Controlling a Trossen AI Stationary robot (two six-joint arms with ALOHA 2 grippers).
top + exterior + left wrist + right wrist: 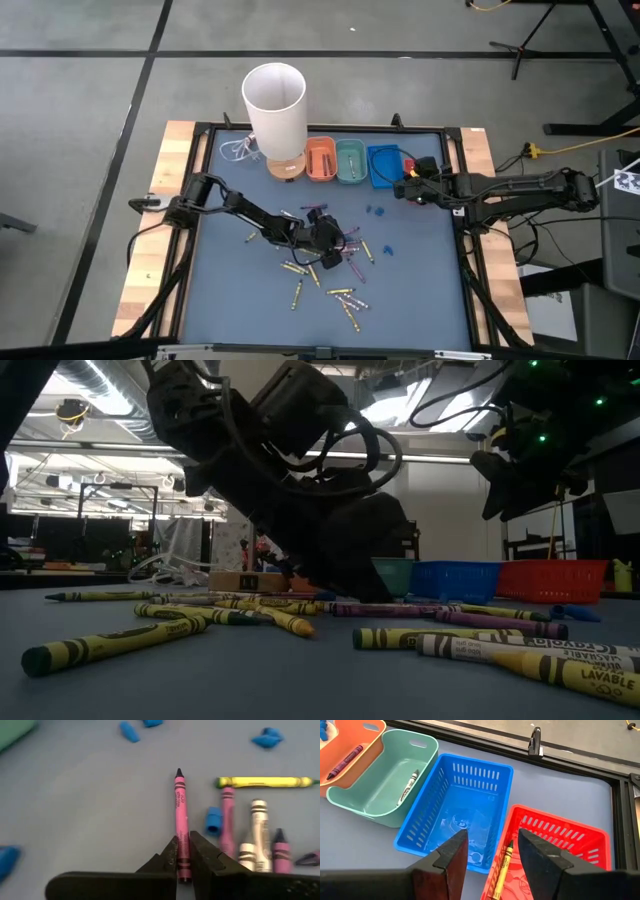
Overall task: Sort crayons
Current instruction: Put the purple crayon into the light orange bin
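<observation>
Worktop [230, 300], blue-grey mat w/ wood edges, fills centre of high view; grey floor around, cables at right. Big white cylinder [275, 105] stands at upper centre. Next to it a row of trays: orange tray [350, 740], green tray [380, 785], blue tray [455, 820], red tray [555, 845].

Left gripper [184, 865] is at centre of the mat, fingers closed on a pink crayon [180, 815] lying flat. Step looks like pick-up; next prob. lift & carry to a tray, which one unclear.

Right gripper [492, 850] waits over blue/red trays, fingers open, empty.

Loose crayons [340, 295] scattered lower centre; small blue bits [378, 212] right of centre.
</observation>
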